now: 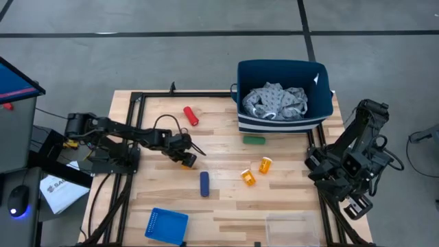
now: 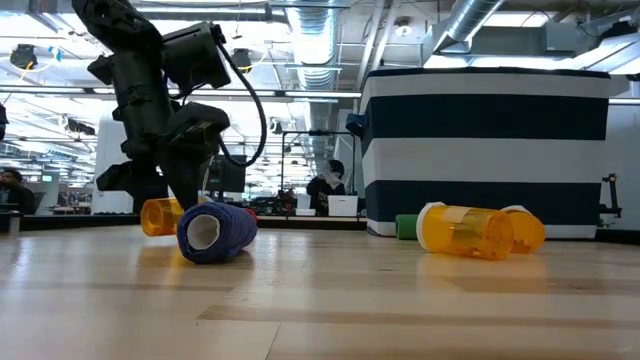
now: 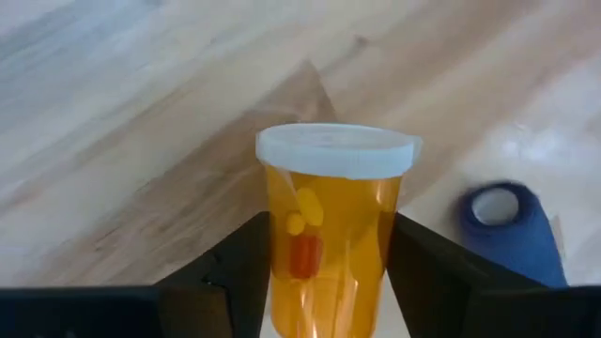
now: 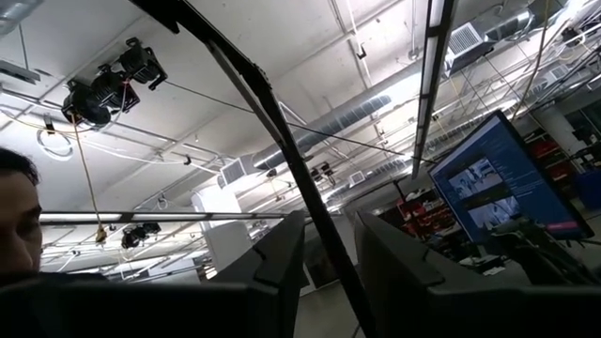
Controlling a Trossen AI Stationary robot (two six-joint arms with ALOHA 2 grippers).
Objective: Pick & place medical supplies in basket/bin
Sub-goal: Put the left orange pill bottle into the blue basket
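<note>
My left gripper [image 1: 186, 159] reaches down at mid-table and is shut on an orange pill bottle [image 3: 329, 235] with a white cap, which is held just above the wood. A dark blue cylinder [image 1: 204, 183] lies just nearer and shows beside the bottle [image 3: 512, 230]. Two more orange bottles [image 1: 265, 165] [image 1: 248, 177] lie to the right, a red cylinder [image 1: 191, 115] farther back, and a green one [image 1: 254, 140] by the navy striped bin [image 1: 274, 65]. That bin holds the grey patterned cloth [image 1: 278, 101]. My right gripper [image 4: 331, 221] is raised at the table's right edge, nearly closed and holding nothing. My left gripper has the bottle's orange body [image 3: 282, 263] between its two fingers, one finger against each side, below the white cap [image 3: 336, 150]. The fingers slant steeply down from the table's left. The bottle is held on its side just above the table, cap end pointing away from the wrist.
A small bright blue perforated basket [image 1: 167, 225] sits at the near left. A clear plastic tray [image 1: 291, 226] lies at the near right. The black frame rails [image 1: 130, 137] run along the table's sides. Bare wood lies between the bottles and the near edge.
</note>
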